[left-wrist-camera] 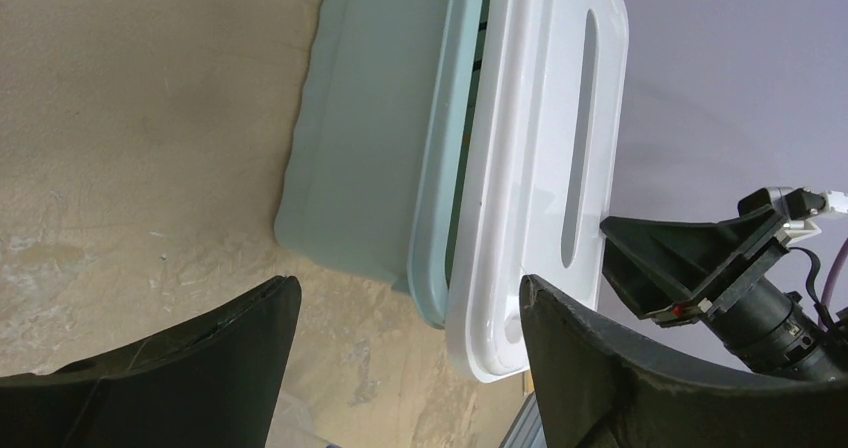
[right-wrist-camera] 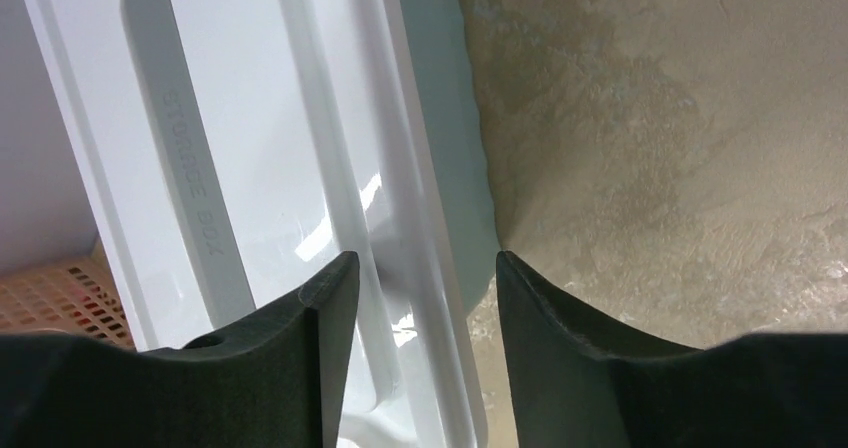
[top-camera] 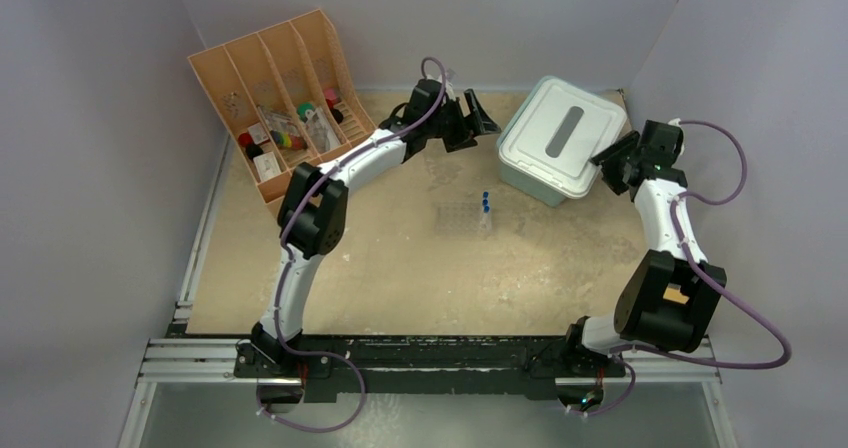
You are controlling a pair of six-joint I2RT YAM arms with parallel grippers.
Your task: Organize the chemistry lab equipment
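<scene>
The left gripper (top-camera: 478, 118) hung spread just left of the box (top-camera: 520, 176); the right gripper (right-wrist-camera: 420, 268), half open, straddled its lid's rim; the rack (top-camera: 455, 218) stood near.

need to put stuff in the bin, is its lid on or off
On: the lid covers the bin, with a dark gap along one rim.

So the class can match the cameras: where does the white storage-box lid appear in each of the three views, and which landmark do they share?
Top external: the white lid sits upper right, on the pale green box.
Left wrist: white lid at centre-right, running top to bottom.
Right wrist: white lid fills the left half, slanting down from the top edge.
Shared landmark: its long handle slot.
</scene>
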